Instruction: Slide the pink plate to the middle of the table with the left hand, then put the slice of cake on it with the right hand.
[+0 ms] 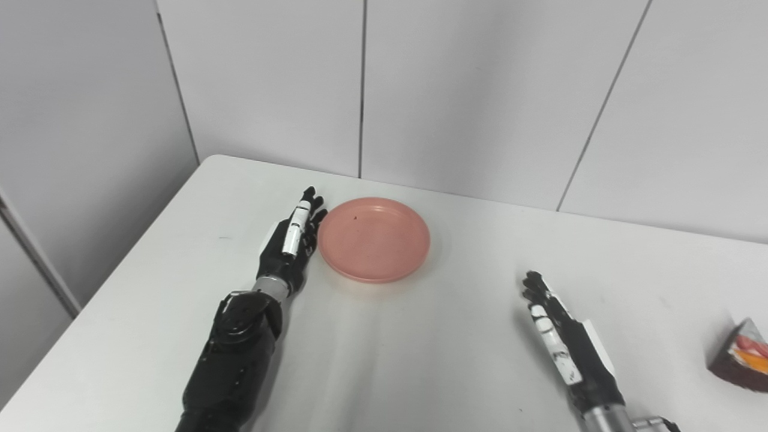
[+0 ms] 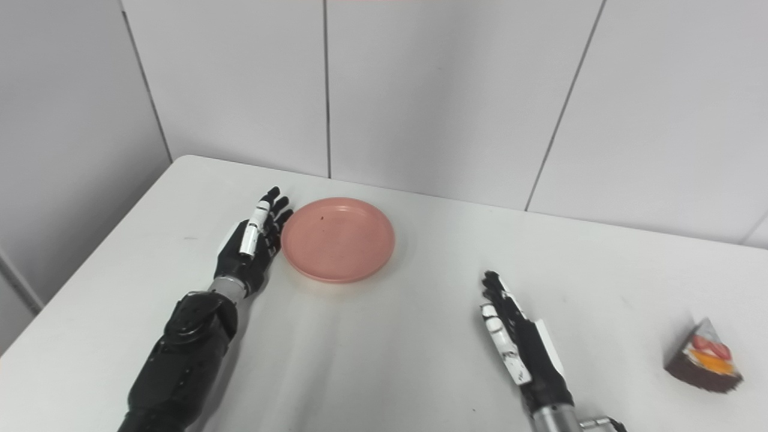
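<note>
Left eye view: a white counter (image 1: 420, 336) stands against a pale panelled wall (image 1: 468, 90). A pink plate (image 1: 374, 239) lies flat on the counter, empty. The left hand (image 1: 290, 240) is just beside the plate's left rim, set on edge, its fingers (image 1: 311, 207) straight and close together, holding nothing; the fingertips seem to touch the rim. The right hand (image 1: 561, 333) is well to the right of the plate and nearer the camera, fingers extended and empty. The cake (image 1: 742, 355) sits far right of the plate, cut off by the picture's edge.

Right eye view: the plate (image 2: 338, 239) lies left of the counter's middle, with the left hand (image 2: 251, 243) against its left side. The right hand (image 2: 519, 345) is flat-fingered, between the plate and the cake. The cake (image 2: 703, 357) shows whole here: a dark wedge topped with red and orange fruit, resting on the counter far right of the plate, well apart from both hands.
</note>
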You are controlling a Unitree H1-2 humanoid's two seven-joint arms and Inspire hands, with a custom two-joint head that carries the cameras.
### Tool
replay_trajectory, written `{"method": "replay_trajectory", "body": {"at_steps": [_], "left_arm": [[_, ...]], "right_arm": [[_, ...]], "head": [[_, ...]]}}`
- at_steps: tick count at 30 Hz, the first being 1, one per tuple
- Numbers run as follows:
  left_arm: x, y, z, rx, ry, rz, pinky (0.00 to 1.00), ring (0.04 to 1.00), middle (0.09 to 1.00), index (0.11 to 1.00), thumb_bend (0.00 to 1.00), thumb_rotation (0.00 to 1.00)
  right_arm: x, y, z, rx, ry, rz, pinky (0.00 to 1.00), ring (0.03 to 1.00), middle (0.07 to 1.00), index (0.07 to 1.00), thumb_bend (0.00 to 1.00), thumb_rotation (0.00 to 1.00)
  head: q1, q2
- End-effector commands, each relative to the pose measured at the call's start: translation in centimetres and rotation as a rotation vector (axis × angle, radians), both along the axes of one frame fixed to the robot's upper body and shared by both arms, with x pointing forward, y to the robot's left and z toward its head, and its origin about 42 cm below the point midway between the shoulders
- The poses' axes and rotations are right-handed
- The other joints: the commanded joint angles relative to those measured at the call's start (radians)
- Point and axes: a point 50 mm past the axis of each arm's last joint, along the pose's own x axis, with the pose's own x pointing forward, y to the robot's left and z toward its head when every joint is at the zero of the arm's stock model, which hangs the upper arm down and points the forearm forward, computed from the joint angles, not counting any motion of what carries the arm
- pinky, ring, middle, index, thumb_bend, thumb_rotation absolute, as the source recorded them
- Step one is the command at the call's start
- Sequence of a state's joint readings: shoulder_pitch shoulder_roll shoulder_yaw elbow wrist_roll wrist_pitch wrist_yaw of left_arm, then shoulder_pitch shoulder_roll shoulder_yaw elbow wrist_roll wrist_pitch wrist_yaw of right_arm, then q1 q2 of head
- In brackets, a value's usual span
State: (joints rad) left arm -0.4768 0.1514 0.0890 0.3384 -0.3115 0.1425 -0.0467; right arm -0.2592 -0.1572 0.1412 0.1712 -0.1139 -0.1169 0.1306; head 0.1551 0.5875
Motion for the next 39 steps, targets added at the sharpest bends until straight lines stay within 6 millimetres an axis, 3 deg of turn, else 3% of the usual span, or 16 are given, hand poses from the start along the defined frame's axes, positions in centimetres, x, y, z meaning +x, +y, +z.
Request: {"method": "replay_trajectory", "body": {"at_steps": [1, 17, 25, 39], "left_arm": [[-1.1, -3.7, -2.2, -0.035, 0.115, -0.161, 0.98, 0.982, 1.0, 0.997, 0.38, 1.0], [-3.4, -6.4, -1.9, 0.004, 0.124, -0.283, 0.97, 0.97, 0.988, 0.972, 0.39, 1.0], [-4.4, -7.5, -1.5, 0.024, 0.125, -0.338, 0.96, 0.96, 0.978, 0.962, 0.39, 1.0], [-6.6, -8.0, -1.7, 0.037, 0.15, -0.415, 0.95, 0.969, 0.983, 0.976, 0.4, 1.0]], "right_arm": [[-0.4, 1.2, -1.5, -0.014, 0.089, 0.031, 0.91, 0.915, 0.928, 0.928, 0.27, 1.0], [-0.7, 1.7, 0.2, -0.003, 0.084, -0.001, 0.92, 0.926, 0.937, 0.938, 0.31, 1.0], [-1.2, 1.2, 2.9, 0.036, 0.058, -0.039, 0.95, 0.933, 0.938, 0.942, 0.22, 1.0], [-2.0, -2.0, 6.4, 0.058, -0.058, -0.129, 0.93, 0.929, 0.932, 0.938, 0.2, 1.0]], "head": [[0.0, 0.001], [-0.092, 0.057], [-0.133, 0.079], [-0.209, 0.109]]}}
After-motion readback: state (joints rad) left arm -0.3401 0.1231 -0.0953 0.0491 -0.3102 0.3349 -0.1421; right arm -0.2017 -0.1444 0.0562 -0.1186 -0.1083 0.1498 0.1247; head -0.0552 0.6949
